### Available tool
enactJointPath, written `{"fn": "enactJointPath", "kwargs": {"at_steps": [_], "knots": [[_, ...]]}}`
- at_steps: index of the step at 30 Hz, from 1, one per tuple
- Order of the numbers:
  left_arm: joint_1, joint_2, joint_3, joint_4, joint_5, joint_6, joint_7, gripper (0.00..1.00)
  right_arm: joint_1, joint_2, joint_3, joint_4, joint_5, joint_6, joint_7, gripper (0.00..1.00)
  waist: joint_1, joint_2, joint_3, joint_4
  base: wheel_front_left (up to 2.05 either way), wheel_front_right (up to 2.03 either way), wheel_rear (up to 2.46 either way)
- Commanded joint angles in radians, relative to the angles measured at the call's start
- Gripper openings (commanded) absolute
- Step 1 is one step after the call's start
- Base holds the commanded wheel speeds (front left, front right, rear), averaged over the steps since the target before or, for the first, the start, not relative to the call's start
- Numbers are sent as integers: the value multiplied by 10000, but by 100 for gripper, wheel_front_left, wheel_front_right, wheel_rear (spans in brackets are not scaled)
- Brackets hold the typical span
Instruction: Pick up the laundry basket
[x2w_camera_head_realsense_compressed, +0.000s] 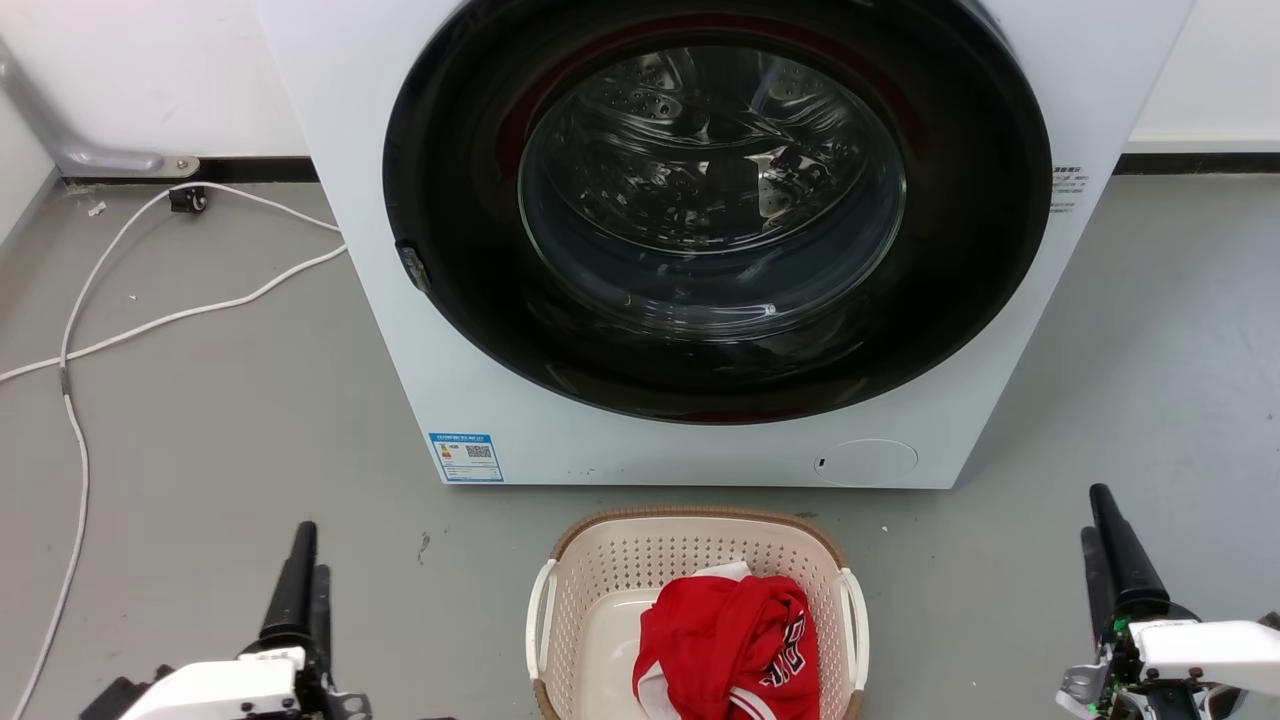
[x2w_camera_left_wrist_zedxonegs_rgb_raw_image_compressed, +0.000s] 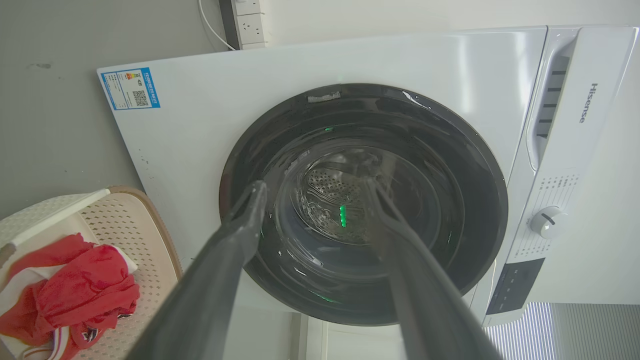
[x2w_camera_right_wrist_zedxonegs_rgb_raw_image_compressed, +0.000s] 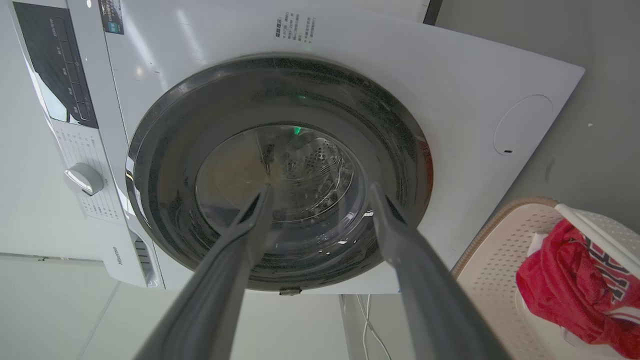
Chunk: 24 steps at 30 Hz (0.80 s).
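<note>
The laundry basket (x2w_camera_head_realsense_compressed: 620, 570) was coloured cream, its walls patterned with rows of small holes, its rim brown with a woven look, its handles white. The garment (x2w_camera_head_realsense_compressed: 725, 640) in it was red, trimmed in white and marked with dark lettering. The washer (x2w_camera_head_realsense_compressed: 400, 300) was white, its door (x2w_camera_head_realsense_compressed: 715, 200) ringed in glossy black, and a blue-and-white label (x2w_camera_head_realsense_compressed: 466, 457) was borne on it. The floor (x2w_camera_head_realsense_compressed: 200, 420) was grey, the cable (x2w_camera_head_realsense_compressed: 150, 320) white. The left claw (x2w_camera_head_realsense_compressed: 312, 550) and the right claw (x2w_camera_head_realsense_compressed: 1095, 512) were dark grey.

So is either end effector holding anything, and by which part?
Nothing is held: left end effector and right end effector are both open, clear of the basket.
</note>
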Motion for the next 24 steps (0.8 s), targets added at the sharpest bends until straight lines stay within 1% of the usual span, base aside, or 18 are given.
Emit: {"fn": "enactJointPath", "kwargs": {"at_steps": [1,7,8,9,10,14,17,20,24], "knots": [[-35,43,195,-208,192,-12,-104,100,-114,-28,-135,-220,-501,16,-96,100,0,0,0,3,0,0,0],[-10,46,736,-268,951,-14,-339,100,-102,-27,-270,-710,-2071,17,-333,100,0,0,-5,18,0,0,0],[4,47,796,-306,1291,-15,-413,100,-64,-28,-284,-881,-2683,17,-411,100,0,0,-9,22,0,0,0],[4,47,796,-306,1291,-15,-413,100,-64,-28,-284,-881,-2683,17,-411,100,0,0,-9,22,0,0,0],[3,48,867,-354,1483,-16,-455,100,-52,-28,-301,-984,-3019,17,-444,100,0,0,-9,24,0,0,0],[-4,50,1147,-687,2465,-17,-594,100,-34,-27,-230,-1454,-4271,18,-591,100,0,0,0,34,0,0,0],[6,52,1267,-1160,3307,81,-701,100,-9,-27,-147,-1818,-5086,18,-696,100,0,0,12,38,0,0,0],[116,52,1179,-1694,4073,304,-806,100,24,-27,-109,-2050,-5784,19,-796,100,0,0,20,38,0,0,0],[309,54,733,-2391,5187,518,-929,100,30,-27,48,-2443,-6831,19,-929,100,0,0,34,43,0,0,0]]}}
